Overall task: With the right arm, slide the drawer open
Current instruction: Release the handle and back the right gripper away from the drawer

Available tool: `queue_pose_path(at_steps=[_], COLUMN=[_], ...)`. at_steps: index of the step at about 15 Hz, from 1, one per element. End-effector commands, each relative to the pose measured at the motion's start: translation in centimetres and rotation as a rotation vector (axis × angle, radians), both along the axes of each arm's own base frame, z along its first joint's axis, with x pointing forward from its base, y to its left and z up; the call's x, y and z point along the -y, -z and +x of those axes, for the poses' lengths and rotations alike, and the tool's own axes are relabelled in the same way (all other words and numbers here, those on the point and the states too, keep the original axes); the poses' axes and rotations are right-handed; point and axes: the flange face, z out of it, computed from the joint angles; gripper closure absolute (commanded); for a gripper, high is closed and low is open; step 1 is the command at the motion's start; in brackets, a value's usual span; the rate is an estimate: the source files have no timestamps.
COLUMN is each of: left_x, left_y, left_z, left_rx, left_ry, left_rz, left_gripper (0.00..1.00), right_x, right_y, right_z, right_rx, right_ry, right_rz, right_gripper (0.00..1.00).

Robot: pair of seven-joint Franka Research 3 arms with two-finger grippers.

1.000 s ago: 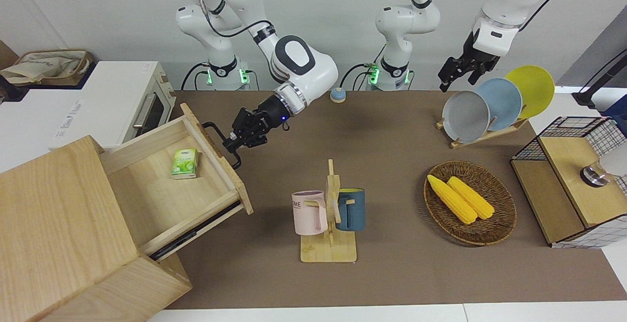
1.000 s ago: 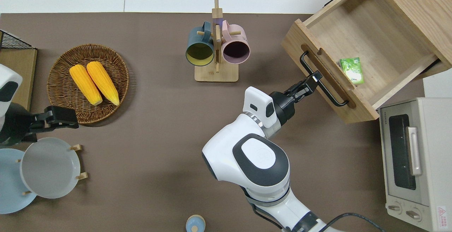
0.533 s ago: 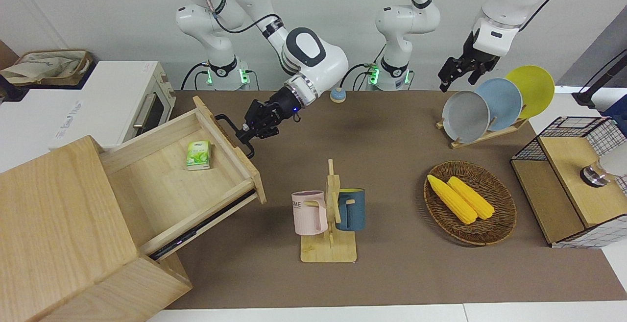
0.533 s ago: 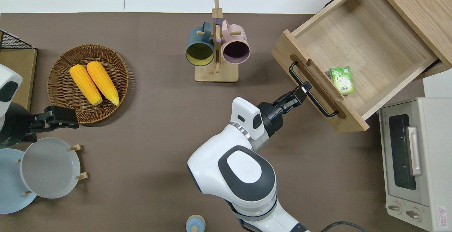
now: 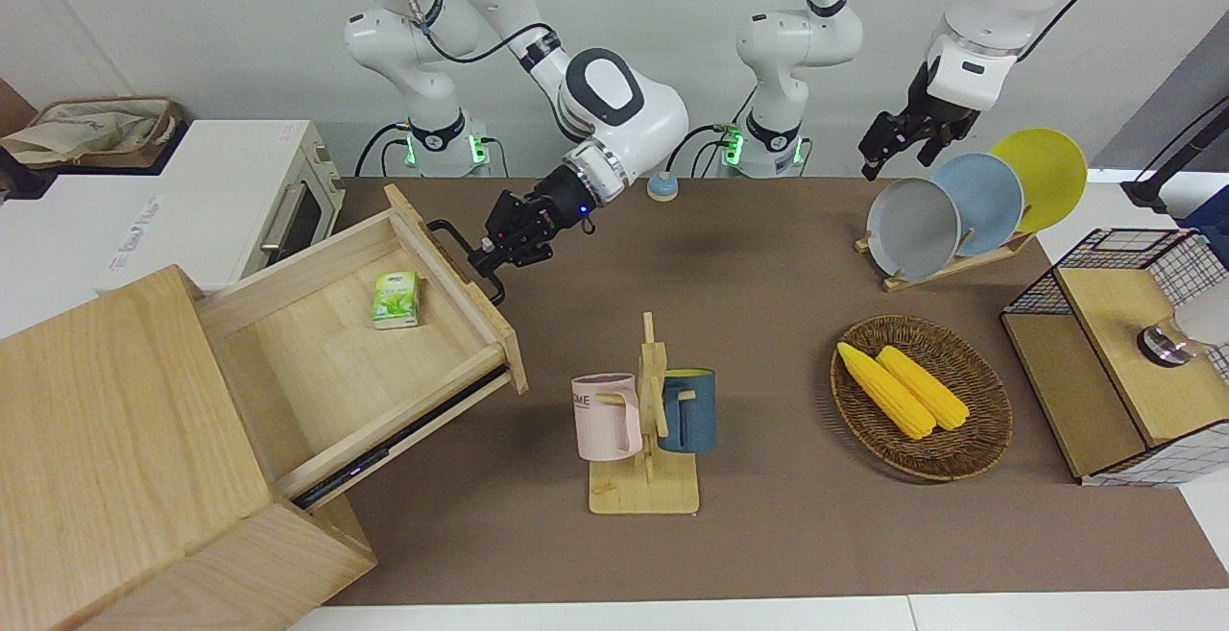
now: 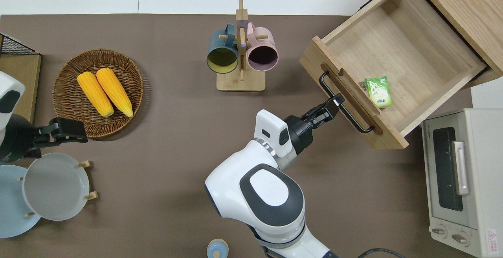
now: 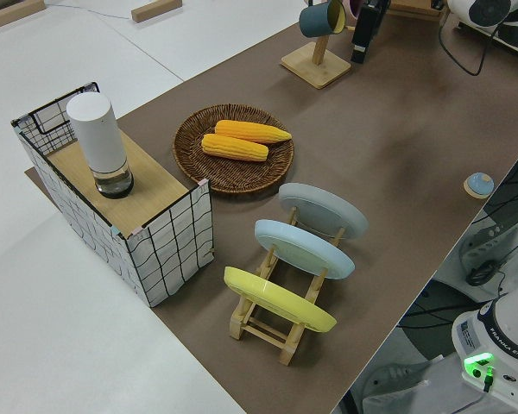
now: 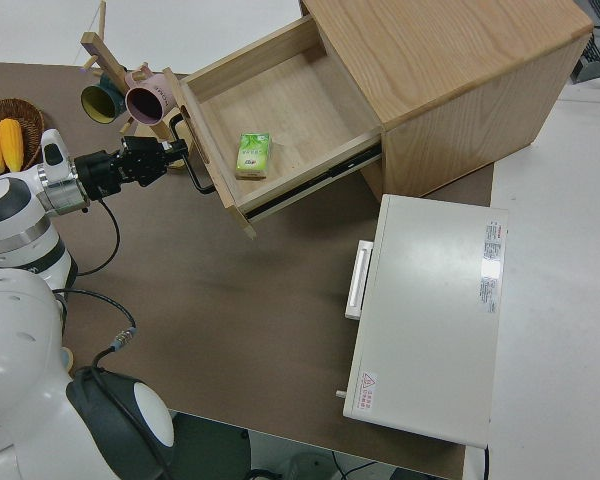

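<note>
Pinching the black metal bar handle (image 6: 344, 103) near its middle, the right arm's black two-finger gripper (image 6: 333, 104) has its jaws pressed on the bar. The wide light-wood drawer (image 6: 393, 59) stands far out of the pale wooden cabinet (image 5: 115, 439), showing a small green packet (image 6: 378, 91) inside. I judge the opening almost finished; only letting go remains. The left arm is parked.

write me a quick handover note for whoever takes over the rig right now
Right gripper: shut on the black bar handle of the drawer.
Left arm: parked.
Drawer: pulled well out of the wooden cabinet, its inside open to view. A small green packet lies inside, near the front panel.
Done: drawer is open.
Left: release the handle and back the right arm away; pull further only if full extension is wanted.
</note>
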Motion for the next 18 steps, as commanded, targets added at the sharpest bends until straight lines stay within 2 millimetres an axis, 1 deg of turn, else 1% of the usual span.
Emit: queue_pose_path(at_steps=[1,2,3,4,5,8,12,14,16,17,18], left_x=[-0.2,-0.2,-0.2,-0.2,-0.2,-0.2,-0.2,-0.2,-0.2,-0.2,-0.2], left_y=[-0.5,-0.5,-0.5,-0.4,-0.5,-0.5,-0.4,-0.4,-0.4,-0.5,-0.5], left_z=[-0.4,-0.4,-0.4,-0.4,-0.4,-0.4,-0.4,-0.4,-0.4,-0.4,-0.4], left_rx=[-0.003,-0.003,-0.003,-0.005,-0.003,-0.003,-0.005,-0.005,-0.005,-0.003,-0.003], left_ry=[0.006,0.006,0.006,0.006,0.006,0.008,0.008,0.008,0.006,0.006,0.006], left_rz=[-0.001,-0.001,-0.001,-0.001,-0.001,-0.001,-0.001,-0.001,-0.001,-0.001,-0.001], left_gripper=[0.01,0.01,0.01,0.01,0.01,0.01,0.01,0.01,0.01,0.01,0.01], right_x=[-0.8,-0.8,-0.7,-0.6,-0.7,-0.9,-3.3,-3.1,-3.5,-2.8,-2.3], right_y=[-2.5,-2.6,-2.5,-2.5,-2.6,-2.6,-3.0,-3.7,-5.2,-6.6,-8.4], right_z=[-2.3,-2.2,-2.1,-2.0,-2.0,-2.4,-4.7,-5.3,-5.9,-6.0,-6.2], right_rx=[0.072,0.078,0.080,0.080,0.082,0.076,0.046,0.022,-0.001,-0.022,-0.039], right_ry=[0.057,0.053,0.051,0.053,0.053,0.060,0.039,0.063,0.049,0.066,0.085], right_rz=[0.023,0.021,0.023,0.022,0.027,0.032,0.071,0.124,0.227,0.306,0.403], right_gripper=[0.765,0.511,0.279,0.119,0.018,0.015,0.015,0.015,0.015,0.015,0.015])
